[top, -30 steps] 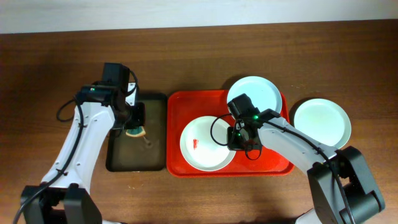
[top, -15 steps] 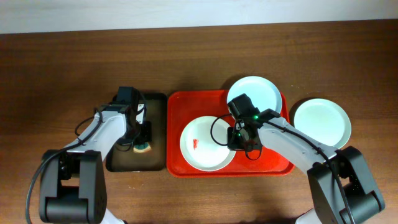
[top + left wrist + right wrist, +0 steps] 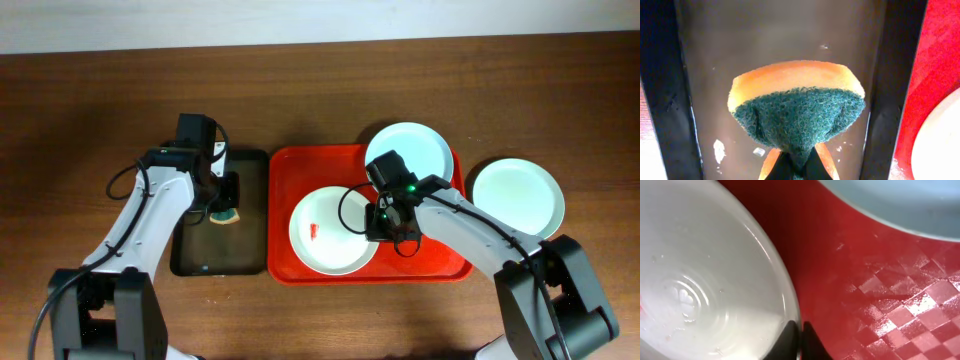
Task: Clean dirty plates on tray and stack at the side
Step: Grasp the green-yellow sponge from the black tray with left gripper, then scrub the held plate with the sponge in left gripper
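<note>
The tray (image 3: 285, 165) sits mid-table (image 3: 90, 100), with a dark tray (image 3: 210, 258) just beside it on its left. Two of the plates are on the tray. The smeared plate (image 3: 335, 250) lies in the near half, a red smear (image 3: 316, 230) left of its middle. The far plate (image 3: 410, 148) sits at the tray's far right corner, reaching out past the rim. The third plate (image 3: 517, 197) lies on the table just right of the tray, apart from it and showing no smear from overhead.

The right gripper (image 3: 381, 228) is at the smeared plate's right edge. The right wrist view shows this gripper (image 3: 797, 334) pinched narrow on the rim of that plate (image 3: 705, 270) — one finger inside the bowl, the other outside, over the tray's glossy checkered floor (image 3: 855, 295). The far plate (image 3: 900, 200) fills the upper right corner of that view.

The left gripper (image 3: 222, 200) hangs over the dark tray, holding a sponge (image 3: 224, 213). In the left wrist view the gripper (image 3: 794, 162) is nipped tight on the sponge's (image 3: 797, 100) lower end, so the pad bulges into a fan — green scouring face toward the camera, orange-yellow foam behind. Below it the dark tray (image 3: 775, 35) carries a few pale specks (image 3: 720, 150). The sponge is held clear of the tray.
</note>
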